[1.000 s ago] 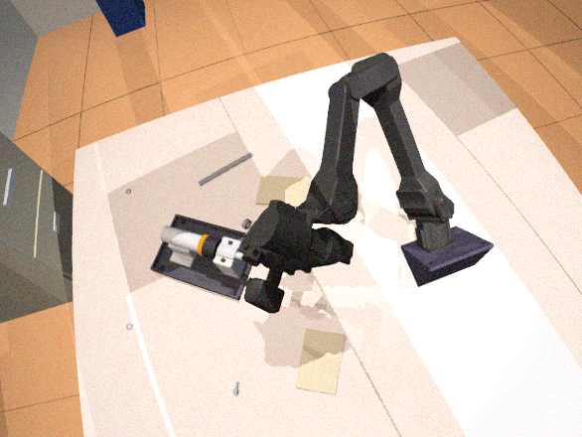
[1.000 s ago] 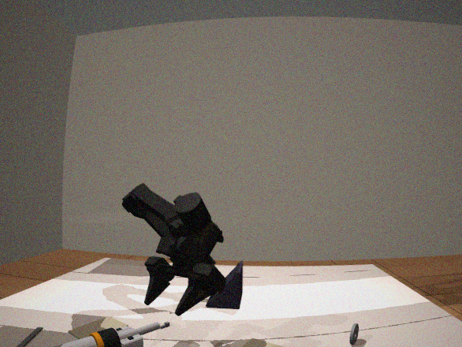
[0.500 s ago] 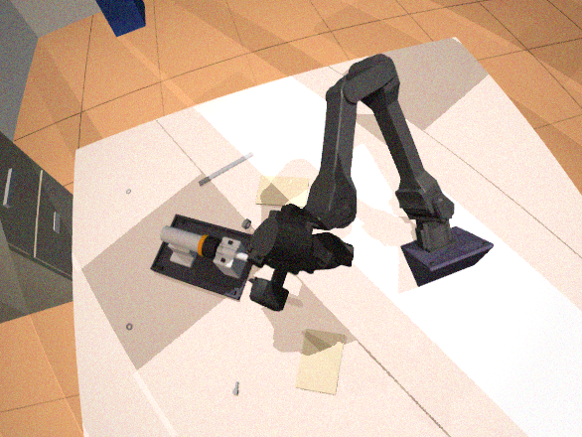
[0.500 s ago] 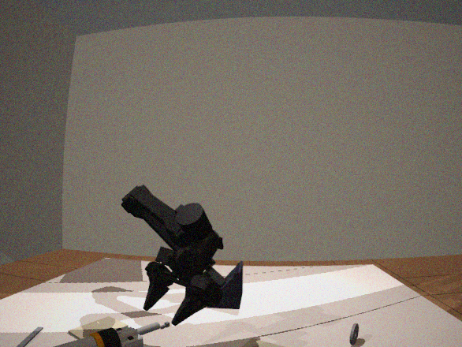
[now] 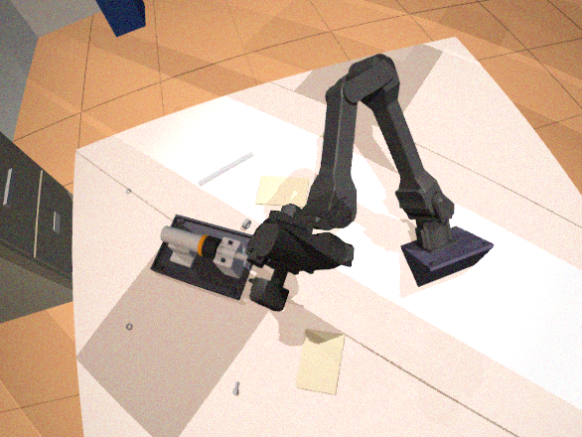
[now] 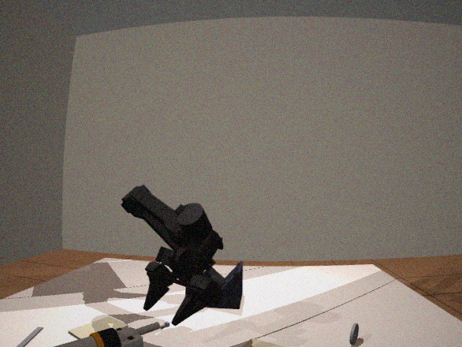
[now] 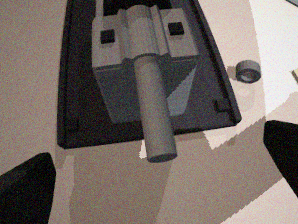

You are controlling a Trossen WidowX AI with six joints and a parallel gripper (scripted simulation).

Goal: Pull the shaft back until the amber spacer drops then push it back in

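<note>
A pale cylinder [image 5: 181, 239] [image 6: 79, 345] lies along the dark tray [image 5: 196, 283] [image 7: 75, 100]. Against its end sits the amber spacer [image 5: 202, 244] [image 6: 97, 339], with a black band [image 5: 212, 246] [image 6: 110, 337] beside it, then the grey block [image 5: 230, 264] [image 7: 112, 55] with two dark square spots. The grey shaft [image 6: 147, 328] [image 7: 156, 110] sticks out of the block past the tray's end. My gripper [image 6: 159, 316] [image 7: 162, 149] is open and empty, its fingers wide apart on either side of the shaft's free end in the wrist view. Contact cannot be told.
A silver ring [image 5: 246, 223] [image 7: 248, 71] lies beside the tray. Yellow notes [image 5: 268, 191] [image 5: 321, 364], a thin rod [image 5: 225, 169], a small screw [image 5: 236, 388] and small rings [image 5: 128, 191] [image 5: 129, 327] lie around. The arm base [image 5: 447, 255] stands at the right.
</note>
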